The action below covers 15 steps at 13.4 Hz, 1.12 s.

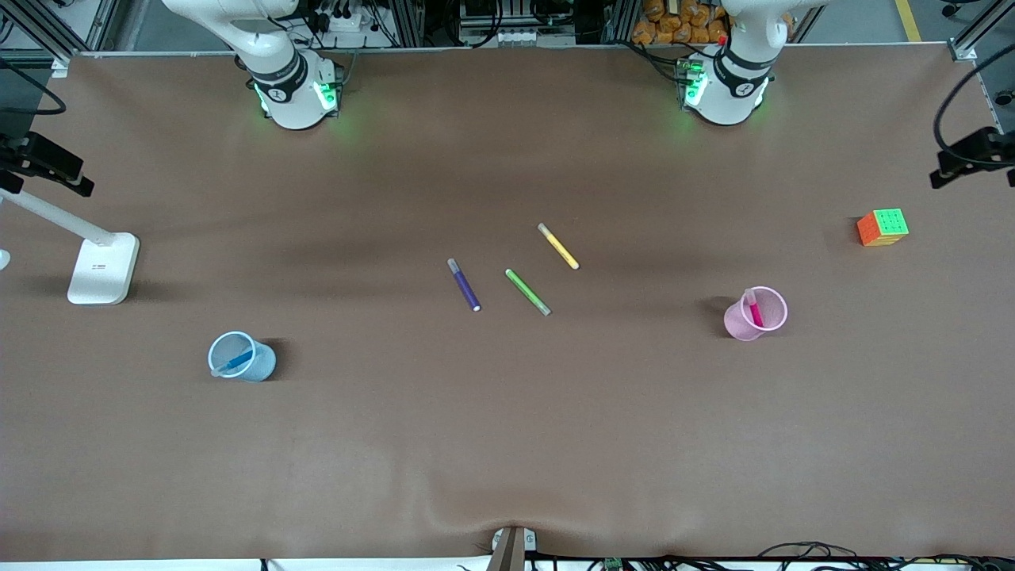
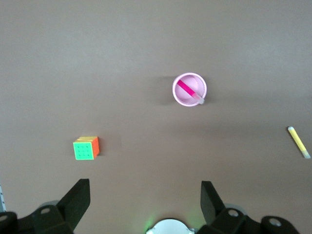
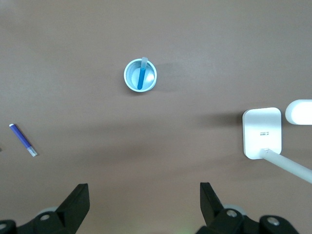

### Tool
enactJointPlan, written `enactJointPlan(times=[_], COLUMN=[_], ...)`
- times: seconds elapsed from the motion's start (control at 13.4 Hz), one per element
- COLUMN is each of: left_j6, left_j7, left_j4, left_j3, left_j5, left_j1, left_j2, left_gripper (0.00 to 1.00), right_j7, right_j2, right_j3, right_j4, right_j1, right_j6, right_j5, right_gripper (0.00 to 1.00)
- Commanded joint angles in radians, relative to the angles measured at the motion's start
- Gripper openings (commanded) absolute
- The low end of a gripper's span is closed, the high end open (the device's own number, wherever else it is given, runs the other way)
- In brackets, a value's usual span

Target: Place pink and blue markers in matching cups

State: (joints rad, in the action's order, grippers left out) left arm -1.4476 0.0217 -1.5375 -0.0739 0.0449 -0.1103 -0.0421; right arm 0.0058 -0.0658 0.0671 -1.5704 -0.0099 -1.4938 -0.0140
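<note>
The pink marker (image 1: 754, 310) stands slanted in the pale pink cup (image 1: 768, 321) toward the left arm's end of the table; both also show in the left wrist view, marker (image 2: 186, 88) in cup (image 2: 180, 99). The blue marker (image 1: 235, 362) leans in the light blue cup (image 1: 262, 365) toward the right arm's end; the right wrist view shows this marker (image 3: 142, 77) in its cup (image 3: 131, 80). My left gripper (image 2: 145, 191) is open and empty, high over the table near its base. My right gripper (image 3: 144, 192) is open and empty, likewise high up. Both grippers show at the edges of the front view.
A purple marker (image 1: 464, 285), a green marker (image 1: 527, 292) and a yellow marker (image 1: 558, 246) lie at the table's middle. A colour cube (image 1: 882, 228) sits toward the left arm's end. A white lamp base (image 1: 101, 268) stands toward the right arm's end.
</note>
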Motion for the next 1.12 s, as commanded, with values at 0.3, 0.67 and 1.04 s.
enactJointPlan(times=[0.3, 0.67, 1.04], left_j6=[-0.076, -0.068, -0.066], left_j7=[-0.140, -0.115, -0.112], left_j4=[-0.222, -0.196, -0.154], left_j3=[0.063, 0.063, 0.062], left_j5=[-0.008, -0.010, -0.011], left_j1=[0.159, 0.152, 0.152], left_j2=[-0.186, -0.165, -0.133], left_gripper=[1.00, 1.00, 1.00], right_j7=[-0.050, -0.049, -0.050], right_j2=[-0.008, -0.008, -0.008], right_j3=[-0.009, -0.009, -0.006], right_j4=[0.004, 0.003, -0.003], right_j1=[-0.012, -0.012, -0.018], right_j6=[0.012, 0.018, 0.024], right_j5=[-0.006, -0.009, -0.009], right_gripper=[1.00, 1.00, 1.00])
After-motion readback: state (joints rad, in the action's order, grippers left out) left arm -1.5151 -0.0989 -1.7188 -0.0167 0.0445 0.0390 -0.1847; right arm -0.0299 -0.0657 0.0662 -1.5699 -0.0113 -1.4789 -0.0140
